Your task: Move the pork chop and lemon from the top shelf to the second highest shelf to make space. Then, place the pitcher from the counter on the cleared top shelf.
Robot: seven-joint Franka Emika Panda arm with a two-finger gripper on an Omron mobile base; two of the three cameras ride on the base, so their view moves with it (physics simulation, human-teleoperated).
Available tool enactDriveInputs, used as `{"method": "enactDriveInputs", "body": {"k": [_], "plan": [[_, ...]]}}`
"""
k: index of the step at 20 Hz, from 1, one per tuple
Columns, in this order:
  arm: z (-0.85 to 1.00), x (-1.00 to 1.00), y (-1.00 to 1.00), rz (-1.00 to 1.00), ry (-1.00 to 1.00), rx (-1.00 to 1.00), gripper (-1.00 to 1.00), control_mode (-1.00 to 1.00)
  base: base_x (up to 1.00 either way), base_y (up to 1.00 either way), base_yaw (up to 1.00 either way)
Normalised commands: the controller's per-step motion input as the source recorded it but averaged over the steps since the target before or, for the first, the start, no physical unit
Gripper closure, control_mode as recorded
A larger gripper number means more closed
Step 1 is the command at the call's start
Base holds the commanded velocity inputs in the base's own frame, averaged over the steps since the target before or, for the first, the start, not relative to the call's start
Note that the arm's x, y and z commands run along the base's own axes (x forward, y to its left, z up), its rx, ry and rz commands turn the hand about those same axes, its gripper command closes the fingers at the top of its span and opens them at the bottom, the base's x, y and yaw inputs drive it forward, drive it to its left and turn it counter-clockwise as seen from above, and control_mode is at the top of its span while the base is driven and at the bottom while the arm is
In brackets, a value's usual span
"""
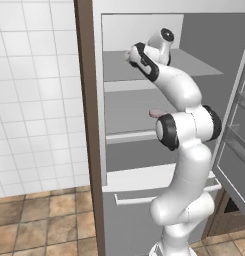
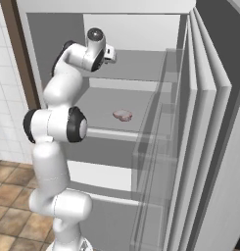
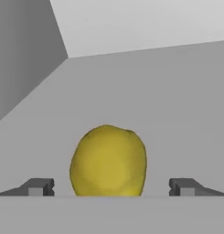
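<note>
Fingers [image 3: 40,187] spread wide; lemon [image 3: 109,161] sits centred between them, untouched. Advise easing forward, then closing squarely across its middle.

I count one lemon [image 3: 108,161], sitting on the top shelf [image 2: 141,66] between my two fingertips [image 3: 39,187]. One pork chop [image 2: 123,115] lies one level below the top shelf, on the second highest shelf [image 2: 99,105].

Even, soft rendered light, faint shadows inside the fridge, no glare, slight low-resolution blur.
</note>
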Motion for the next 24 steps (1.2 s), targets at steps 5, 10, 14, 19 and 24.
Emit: {"method": "enactDriveInputs", "body": {"k": [5, 10, 14, 19, 24], "plan": [[-0.13, 0.43, 0.11, 0.00, 0.03, -0.01, -1.00, -1.00, 0.00, 0.00, 0.00], [-0.20, 0.37, 0.08, 0.00, 0.04, -0.02, 1.00, -1.00, 0.00, 0.00, 0.00], [-0.37, 0.02, 0.01, 0.00, 0.07, -0.04, 1.00, -1.00, 0.00, 0.00, 0.00], [-0.45, -0.30, -0.07, -0.09, -0.04, -0.05, 1.00, -1.00, 0.00, 0.00, 0.00], [-0.59, -0.38, -0.22, -0.10, -0.29, -0.02, 1.00, -1.00, 0.00, 0.00, 0.00]]}}
